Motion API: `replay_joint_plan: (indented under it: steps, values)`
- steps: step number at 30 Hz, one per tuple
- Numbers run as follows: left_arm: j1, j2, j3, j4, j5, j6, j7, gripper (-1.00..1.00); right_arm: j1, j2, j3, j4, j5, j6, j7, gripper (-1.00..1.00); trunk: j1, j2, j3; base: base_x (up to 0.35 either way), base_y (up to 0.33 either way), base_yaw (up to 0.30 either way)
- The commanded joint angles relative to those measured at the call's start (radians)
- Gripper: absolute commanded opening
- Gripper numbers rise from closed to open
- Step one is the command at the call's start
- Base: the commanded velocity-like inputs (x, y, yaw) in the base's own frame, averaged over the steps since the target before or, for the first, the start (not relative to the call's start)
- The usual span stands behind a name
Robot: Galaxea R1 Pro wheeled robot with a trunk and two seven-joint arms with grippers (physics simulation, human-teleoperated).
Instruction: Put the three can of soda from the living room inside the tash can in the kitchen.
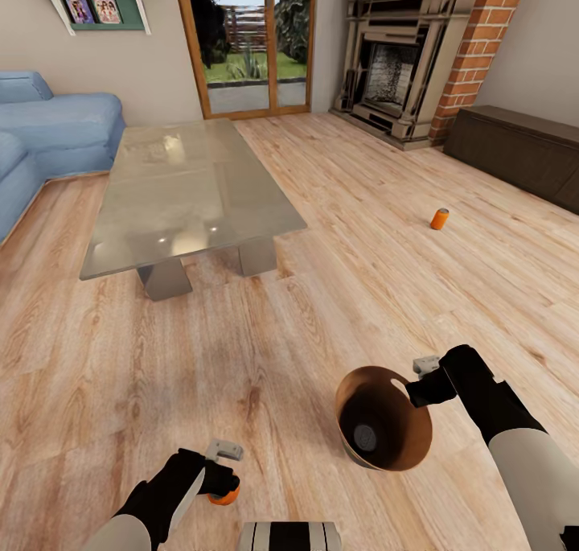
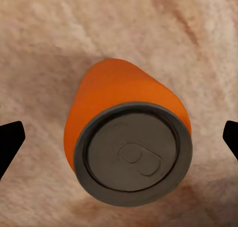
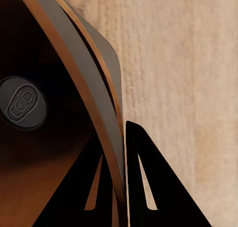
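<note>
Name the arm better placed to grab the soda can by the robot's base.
Left. Its pincer hangs open right over that can, fingertips either side. The right pincer is clamped on the trash can's rim.

left hand covers most of the can under it in head view, just an orange sliver shows. in left wrist view the fingertips are cut off at both edges, so can't tell if they touch that can. bin is cut off in right wrist view; the can inside shows only its grey end, body lost in the dark. far can on the floor is too small to read any detail. sofa runs off the frame, as does the dark cabinet. shelf pics too small & blurry to make out.
</note>
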Motion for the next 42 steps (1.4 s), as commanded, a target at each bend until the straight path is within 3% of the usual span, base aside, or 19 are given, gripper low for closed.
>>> replay_joint_plan:
  steps: [1,42]
  values:
    - [0.0,0.0,0.0,0.0,0.0,0.0,0.0,1.0,0.0,0.0,-0.001,0.0,-0.022,0.01,0.006,-1.0,0.0,0.0,0.0,0.0,0.0,0.0]
    - [0.0,0.001,0.001,-0.002,0.006,0.0,0.001,1.0,0.0,0.0,-0.003,0.0,-0.023,0.01,0.006,-1.0,0.003,-0.002,-0.027,0.0,0.0,0.0]
